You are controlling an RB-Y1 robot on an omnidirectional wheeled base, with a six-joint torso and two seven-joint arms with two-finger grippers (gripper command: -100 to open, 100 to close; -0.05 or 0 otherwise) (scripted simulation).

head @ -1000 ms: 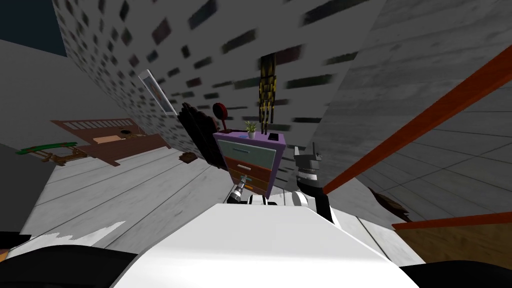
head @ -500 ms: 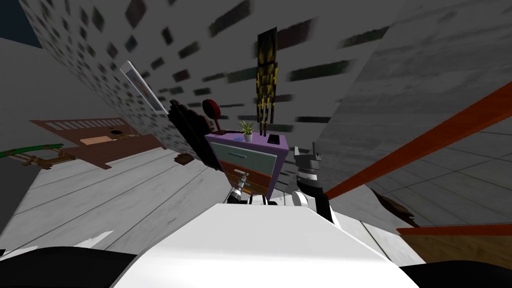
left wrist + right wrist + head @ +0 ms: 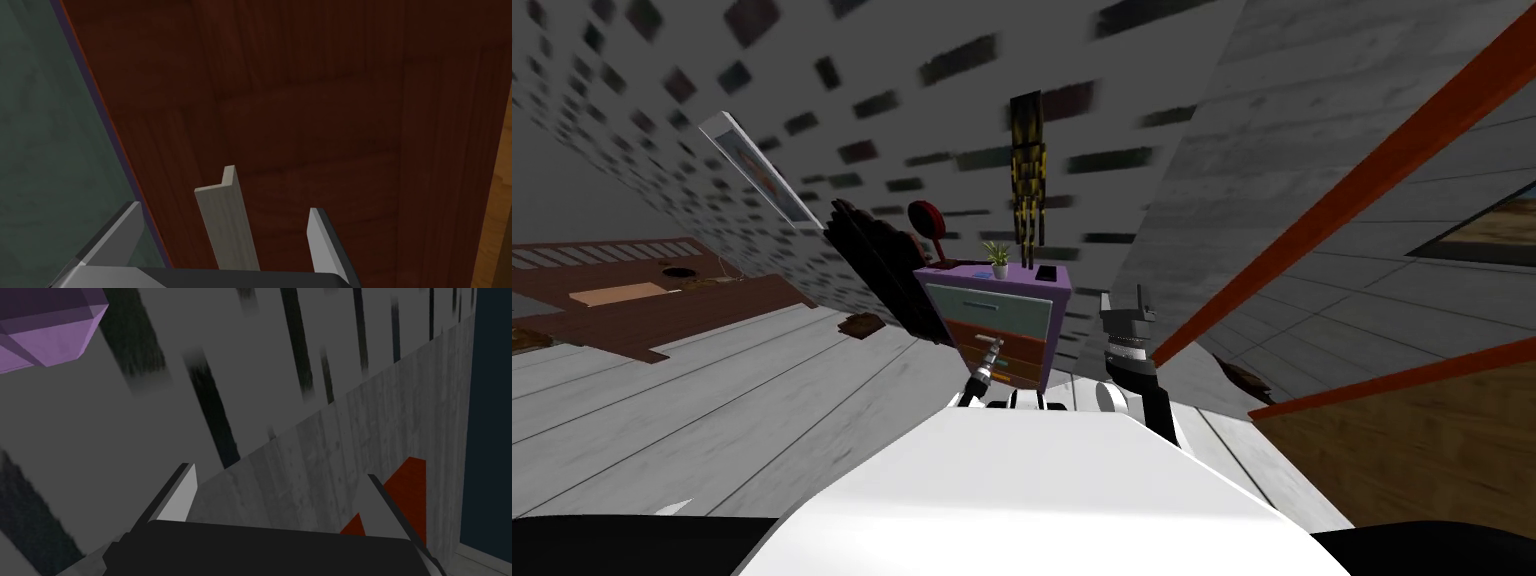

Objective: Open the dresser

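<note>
I am working through the grasp step. The dresser (image 3: 1017, 276) is sitting against the speckled wall straight ahead of me, a purple body with a grey-green top drawer (image 3: 50, 125) and a red-brown drawer (image 3: 325, 110) under it. My left gripper (image 3: 993, 349) is pressing in close to that red-brown front. In the left wrist view its two fingers are standing apart with the pale bar handle (image 3: 227, 225) rising between them, nearer one finger than the other, so nothing is being gripped yet. Whether the blades are already reaching far enough past the bar I cannot quite judge from this angle. The drawer fronts are looking flush, so I am taking the opening itself as not yet begun. The next move, as I am reading it, is calling for the fingers to close squarely on the bar, followed by a straight pull away from the front. A skewed pull could be letting the thin blades slip off. My right gripper (image 3: 1124, 296) is hanging raised beside the dresser, fingers spread and holding nothing. Against a second ago, the whole head picture is sitting further to one side, which is my own turning. The left hand is also reading slightly higher on the dresser front, up at the handle.
</note>
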